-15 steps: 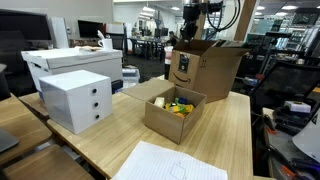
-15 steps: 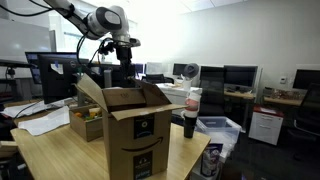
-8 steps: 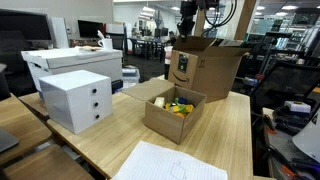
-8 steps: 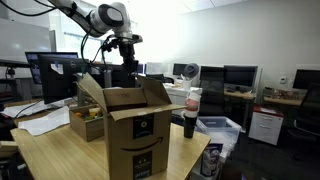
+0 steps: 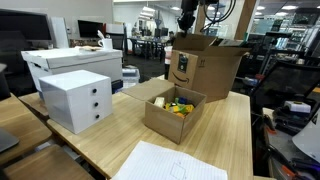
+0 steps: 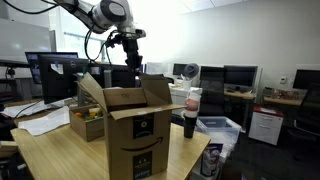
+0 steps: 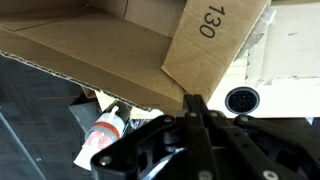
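My gripper [image 5: 187,24] [image 6: 132,66] hangs above the big open Amazon cardboard box [image 5: 205,65] [image 6: 130,128], just over its raised flaps and touching the edge of one. In the wrist view the two black fingers [image 7: 195,108] are pressed together with the edge of a box flap between them. Below them I see the box's brown inner wall [image 7: 90,45] and a flap printed "130" [image 7: 212,40]. A stack of white and pink-red cups on a black cup [image 7: 105,130] [image 6: 192,110] stands outside the box.
A small open carton with yellow items [image 5: 175,110] [image 6: 85,122] sits beside the big box. A white drawer unit [image 5: 75,100], a white lidded box [image 5: 70,62] and a sheet of paper [image 5: 170,162] share the wooden table [image 5: 225,130]. Desks with monitors stand behind.
The shut gripper has risen a little above the big box and shifted slightly sideways. A flap of the big box has risen with it.
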Controlling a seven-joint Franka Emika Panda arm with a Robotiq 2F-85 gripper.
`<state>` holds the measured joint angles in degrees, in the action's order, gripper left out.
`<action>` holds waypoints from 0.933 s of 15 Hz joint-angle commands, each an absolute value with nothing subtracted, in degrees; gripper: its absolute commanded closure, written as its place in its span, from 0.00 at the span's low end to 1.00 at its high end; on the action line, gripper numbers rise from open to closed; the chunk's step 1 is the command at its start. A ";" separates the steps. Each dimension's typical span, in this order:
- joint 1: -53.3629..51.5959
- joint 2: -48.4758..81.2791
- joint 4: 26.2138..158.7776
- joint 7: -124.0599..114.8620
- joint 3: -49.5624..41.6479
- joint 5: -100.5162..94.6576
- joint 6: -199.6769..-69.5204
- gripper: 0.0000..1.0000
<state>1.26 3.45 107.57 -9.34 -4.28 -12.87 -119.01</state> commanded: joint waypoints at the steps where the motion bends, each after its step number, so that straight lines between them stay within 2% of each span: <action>1: 2.98 5.11 105.14 -5.30 -4.88 -12.20 -119.47 0.98; 14: 6.80 13.40 92.14 5.48 -6.24 -8.32 -116.09 0.98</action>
